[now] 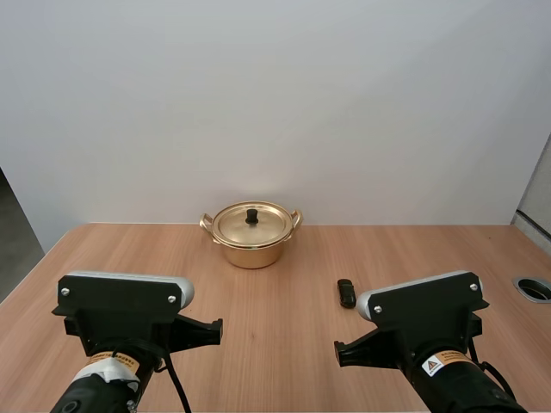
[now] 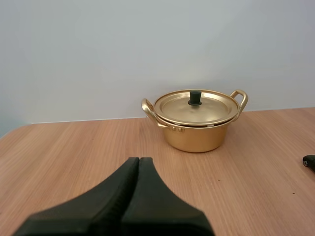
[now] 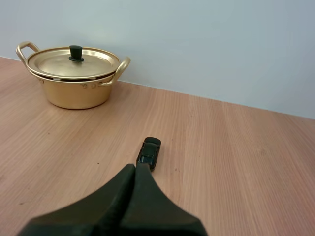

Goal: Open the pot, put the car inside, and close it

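Tabletop point(image 1: 275, 284) of pale wood grain is seen spread beneath both arms, with a plain light wall point(image 1: 275, 95) behind its far edge. The left arm point(image 1: 125, 301) and the right arm point(image 1: 422, 311) are held low over the near part of the tabletop, side by side and well apart, both pointed toward the far edge. The left gripper point(image 2: 139, 160) is seen closed on nothing, its two black fingers pressed together into one dark wedge above bare wood and aimed toward the pot. The right gripper point(image 3: 136, 166) is likewise closed and empty, its fingers laid together as a single wedge. A gold-coloured pot point(image 1: 251, 251) is stood upright near the far edge, about midway between the two arms, with a looped handle on each side. Its lid point(image 1: 251, 228) is seated flat on the rim, so the pot is closed. The car point(image 3: 149, 152), a small dark toy, is laid on the bare wood to the right of the pot and nearer to the arms, well apart from the pot. It is found just beyond the tips of the right gripper, roughly in line with them, and is touched by neither gripper. A small black knob point(image 1: 251, 216) is set upright at the lid's centre.
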Motion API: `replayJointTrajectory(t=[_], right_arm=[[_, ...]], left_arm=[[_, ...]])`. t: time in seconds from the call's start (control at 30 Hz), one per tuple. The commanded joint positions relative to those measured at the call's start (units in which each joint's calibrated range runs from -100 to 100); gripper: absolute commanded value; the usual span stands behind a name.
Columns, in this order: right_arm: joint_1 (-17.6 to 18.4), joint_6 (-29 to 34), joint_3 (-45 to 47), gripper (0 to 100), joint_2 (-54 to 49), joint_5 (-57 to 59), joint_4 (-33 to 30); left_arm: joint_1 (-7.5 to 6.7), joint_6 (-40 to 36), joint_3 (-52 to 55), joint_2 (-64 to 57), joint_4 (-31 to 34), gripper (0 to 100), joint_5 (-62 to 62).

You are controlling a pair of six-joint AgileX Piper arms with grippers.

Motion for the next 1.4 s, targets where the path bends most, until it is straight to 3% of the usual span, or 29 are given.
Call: replayJointTrajectory(t=[0.0,0.33,0.47,0.53,0.63,0.83,1.0,1.1,1.17,1.27,1.37], right_arm=[[0.0,0.1,0.0,0,0.0,0.0,0.0],[0.0,0.0,0.0,0,0.0,-0.7,0.9],[0.0,-1.7,0.0,0,0.2,-15.8,0.5],[0.0,-1.4,-2.8,0,2.9,-15.6,1.3],[-0.1,-1.4,-8.0,0,9.5,-13.0,1.5],[-1.4,-1.4,-18.0,0,27.6,-10.3,0.1],[-1.4,-1.4,-25.2,0,40.8,-6.8,1.9],[-1.4,-1.4,-28.0,0,45.6,-9.6,5.1],[-1.4,-1.7,-30.9,0,47.8,-7.8,3.0],[-1.4,-1.7,-35.4,0,51.9,-5.2,2.9],[-1.4,-1.7,-38.9,0,56.3,-5.2,2.9]], left_arm=[[-0.02,0.0,0.0,0.0,0.0,0,0.0],[-0.02,0.6,0.0,0.0,-0.8,0,-3.0],[-0.02,5.0,0.0,0.0,1.8,0,-9.5],[-0.02,5.2,0.0,1.7,1.7,0,-15.8],[-0.02,6.7,-3.7,7.7,2.0,0,-19.1],[-0.02,6.4,-16.2,27.3,1.7,0,-11.6],[-0.02,0.3,-26.6,43.4,0.6,0,-6.5],[-0.02,-0.2,-30.8,50.1,-4.5,0,-16.3],[-0.02,0.0,-33.8,54.0,-6.8,0,-21.8],[-1.05,7.5,-41.5,59.9,-2.9,0,-11.1],[-2.91,13.9,-50.8,67.8,-4.2,0,6.4]])
